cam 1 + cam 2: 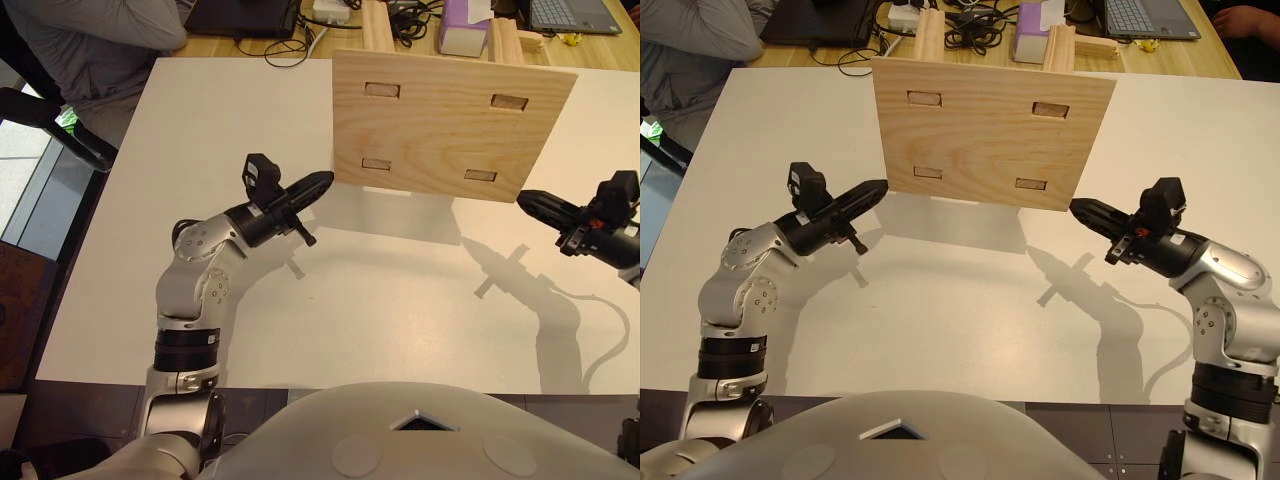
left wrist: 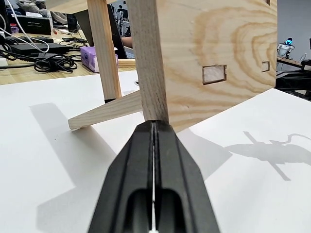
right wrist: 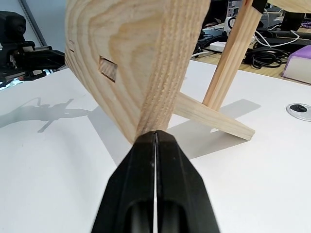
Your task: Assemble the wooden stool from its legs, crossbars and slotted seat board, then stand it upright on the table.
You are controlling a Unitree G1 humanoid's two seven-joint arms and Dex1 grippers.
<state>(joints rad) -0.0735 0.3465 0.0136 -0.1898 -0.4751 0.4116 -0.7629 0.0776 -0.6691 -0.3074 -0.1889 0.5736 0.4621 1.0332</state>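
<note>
The wooden stool is tipped back at the far middle of the white table (image 1: 300, 330). Its slotted seat board (image 1: 450, 125) is held up off the table between my grippers, tilted, facing me, with several slots showing. Two legs (image 1: 377, 25) stick out behind it. In the left wrist view a leg (image 2: 108, 48) rises behind the board and a wooden bar (image 2: 104, 114) rests on the table. My left gripper (image 1: 325, 180) is shut, its tip against the board's lower left corner. My right gripper (image 1: 1077, 206) is shut too, its tip touching the lower right corner (image 3: 160, 97).
Beyond the table's far edge a wooden desk carries a purple box (image 1: 465, 25), cables (image 1: 290, 45) and laptops (image 1: 570, 12). A seated person (image 1: 90, 40) is at the far left corner. Bare table surface stretches between my arms and the front edge.
</note>
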